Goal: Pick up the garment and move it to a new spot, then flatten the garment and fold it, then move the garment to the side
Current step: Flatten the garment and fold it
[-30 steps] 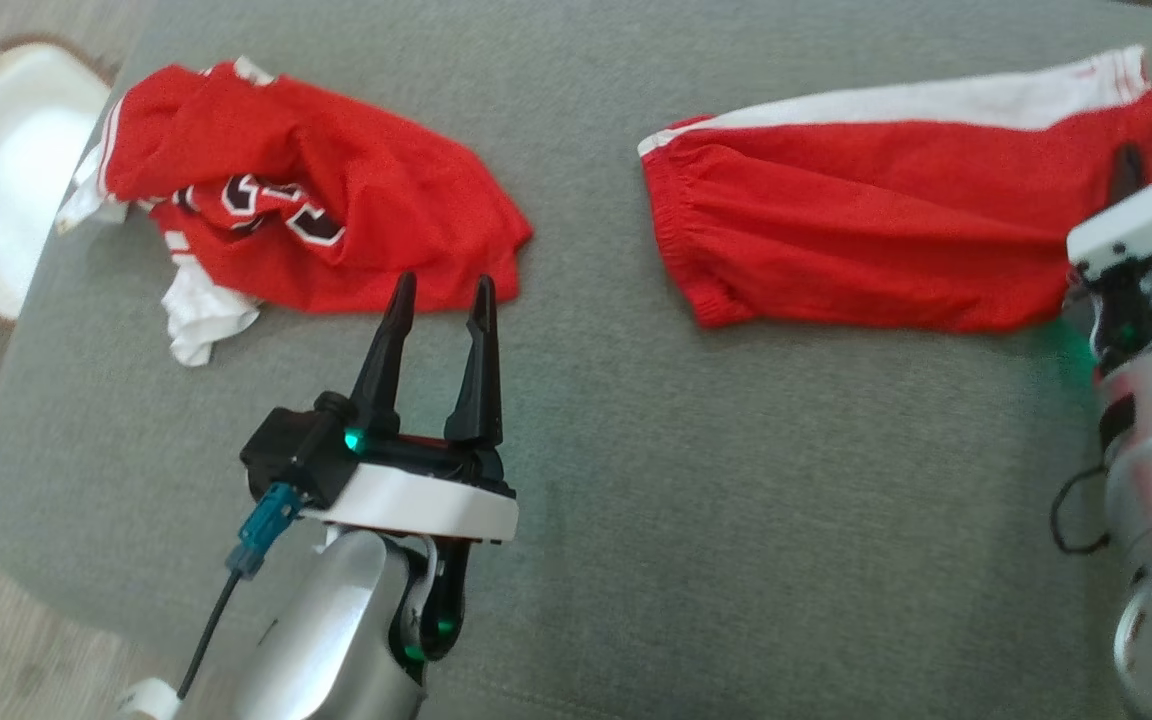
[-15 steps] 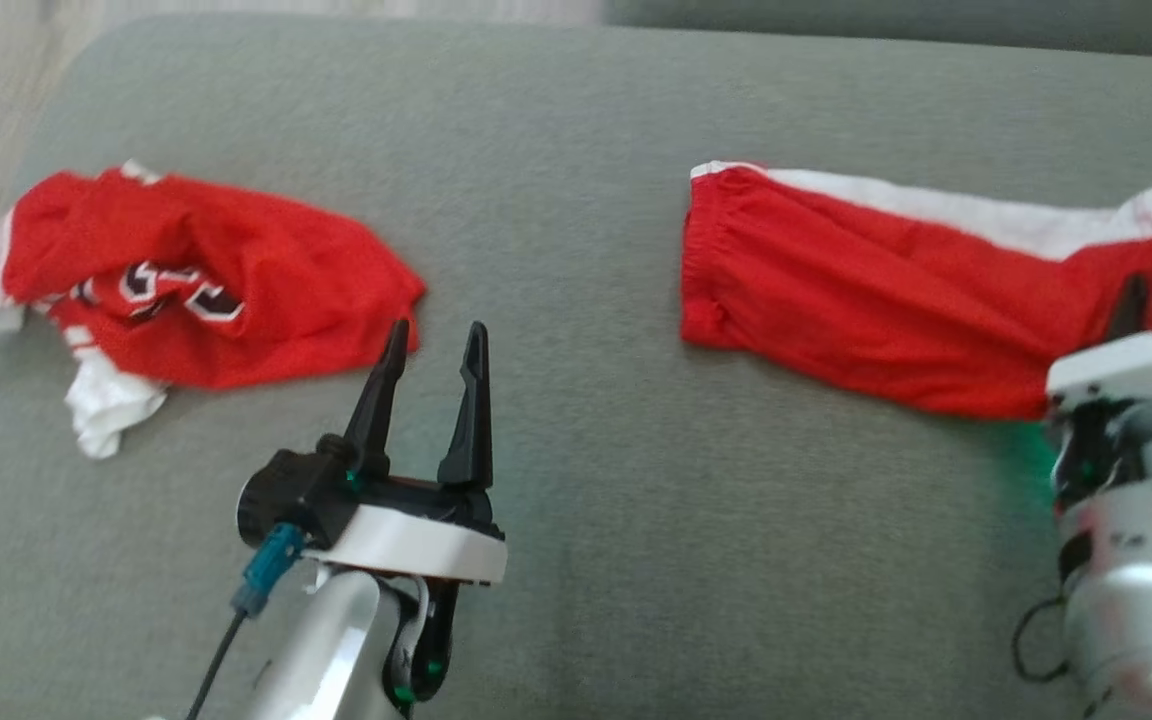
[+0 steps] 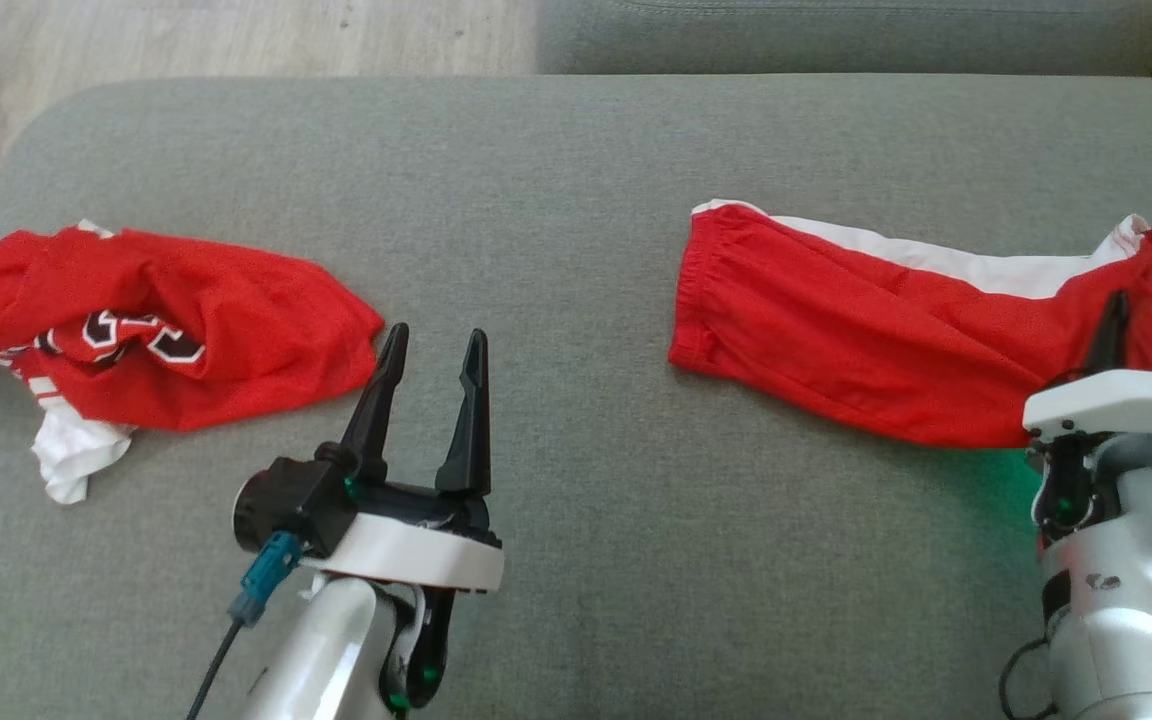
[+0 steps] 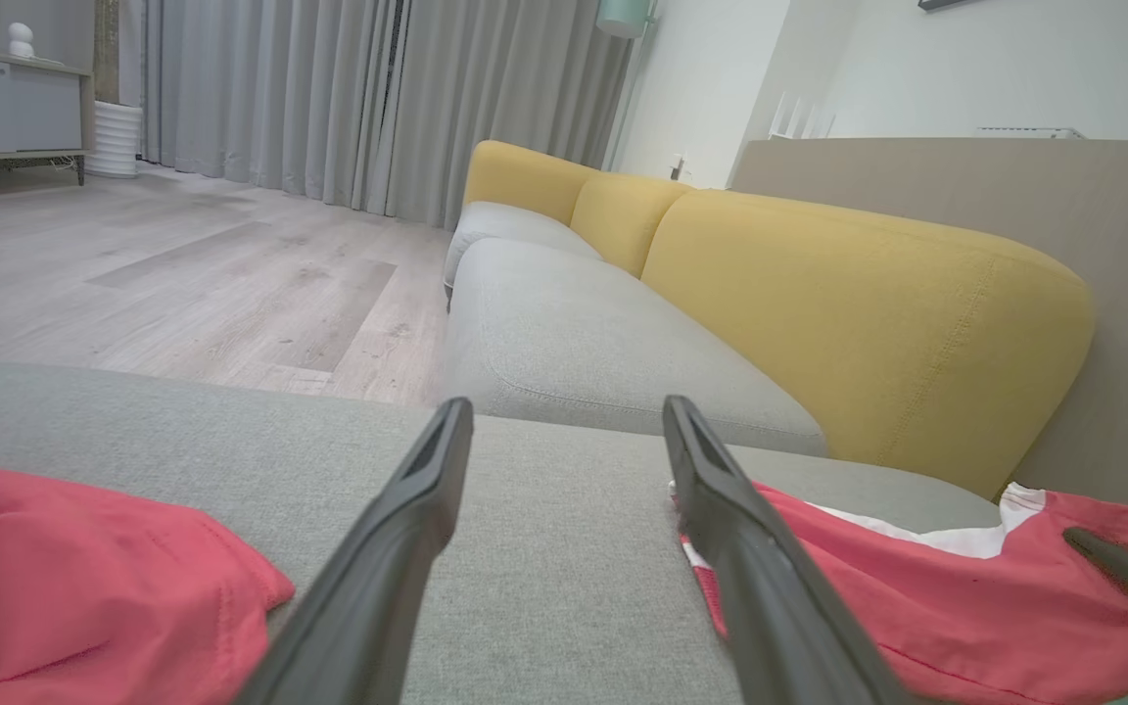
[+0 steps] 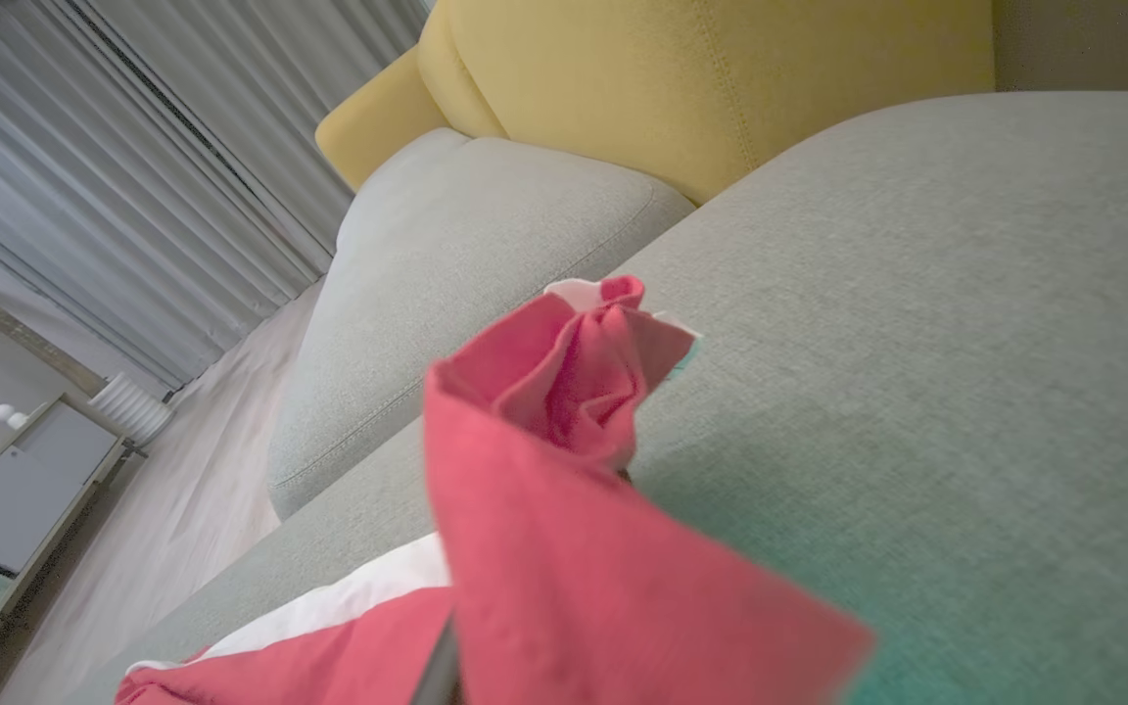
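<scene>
Closed on red cloth at the frame's right edge, the right gripper [image 3: 1112,325] has drawn the near end of the shorts [image 3: 866,340], flat a second ago, up into a peak. The rest of the shorts lies across the right half of the grey cushion [image 3: 576,150]. The left gripper [image 3: 436,335], lower left of centre, stands with fingers apart and empty. A crumpled jersey [image 3: 186,330] lies at far left, unchanged; the camera has tilted.

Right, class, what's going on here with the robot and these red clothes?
The right gripper is shut on one end of the red shorts, which lie on a grey cushion. The left gripper is open and holds nothing, poised above the cushion between the shorts and a crumpled red jersey.
</scene>
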Robot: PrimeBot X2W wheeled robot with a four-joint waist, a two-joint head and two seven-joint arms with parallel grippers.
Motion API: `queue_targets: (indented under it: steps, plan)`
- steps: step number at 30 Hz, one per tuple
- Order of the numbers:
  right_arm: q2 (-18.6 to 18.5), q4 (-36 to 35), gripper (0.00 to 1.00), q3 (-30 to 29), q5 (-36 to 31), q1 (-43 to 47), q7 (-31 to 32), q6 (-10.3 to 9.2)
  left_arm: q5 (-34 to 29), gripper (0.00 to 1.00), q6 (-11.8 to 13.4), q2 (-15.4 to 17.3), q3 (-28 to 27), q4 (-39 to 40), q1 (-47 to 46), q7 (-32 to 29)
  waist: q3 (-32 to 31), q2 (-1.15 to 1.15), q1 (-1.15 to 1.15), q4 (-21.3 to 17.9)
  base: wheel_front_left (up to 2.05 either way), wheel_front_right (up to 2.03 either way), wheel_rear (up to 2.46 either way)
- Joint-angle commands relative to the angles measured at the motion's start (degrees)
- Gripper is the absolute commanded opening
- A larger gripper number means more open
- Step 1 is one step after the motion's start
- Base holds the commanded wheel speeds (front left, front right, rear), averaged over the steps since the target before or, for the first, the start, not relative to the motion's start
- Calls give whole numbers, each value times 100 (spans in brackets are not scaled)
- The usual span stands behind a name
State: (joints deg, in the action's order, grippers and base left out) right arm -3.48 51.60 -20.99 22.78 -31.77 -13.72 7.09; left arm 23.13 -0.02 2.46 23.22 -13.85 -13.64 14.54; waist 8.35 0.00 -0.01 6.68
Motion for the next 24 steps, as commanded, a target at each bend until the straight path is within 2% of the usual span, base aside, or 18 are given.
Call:
queue_targets:
  steps: [1,5,13,24]
  plan:
    - [54,-236,0,184,-55,-170,-78,40,-37,100,-3,42,-186,175,-64,46,12,0,1,52,0,0,0]
    - [57,-386,0,324,-73,-287,-88,40,-17,100,2,42,-185,155,-57,46,9,0,1,189,0,0,0]
    - [59,-475,0,1220,393,-428,-21,40,60,100,19,42,-204,109,-9,46,-68,0,1,453,0,0,0]
    - [59,-374,0,2931,1207,-311,-27,40,115,100,35,42,-173,48,60,46,-194,0,1,815,0,0,0]
